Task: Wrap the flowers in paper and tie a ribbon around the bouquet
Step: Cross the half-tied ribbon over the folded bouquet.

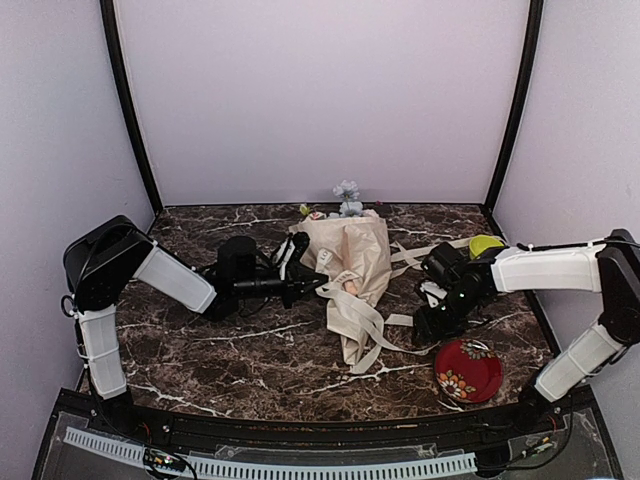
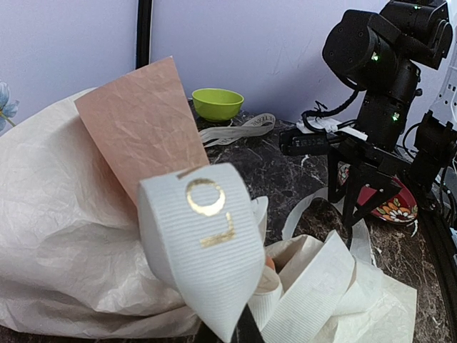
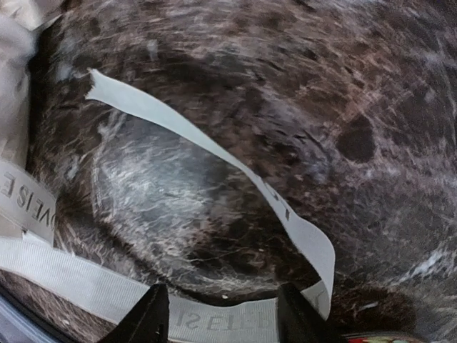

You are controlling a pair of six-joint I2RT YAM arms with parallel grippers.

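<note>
Ribbon (image 2: 203,250) is clamped in the shut left hand (image 2: 230,330), beside the bouquet (image 1: 350,255) lying mid-way across the table (image 1: 200,350). The right hand (image 3: 221,307) hovers with fingers apart over a loose strand (nothing held). With so much slack, I'd say one tug could drag the bouquet askew.

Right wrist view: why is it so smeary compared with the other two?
Right wrist view: the marble table is smeared and the ribbon soft-edged, probably motion blur or very close focus; left wrist view: sharp, the ribbon's gold letters readable; top view: even light, only soft shadows.
</note>
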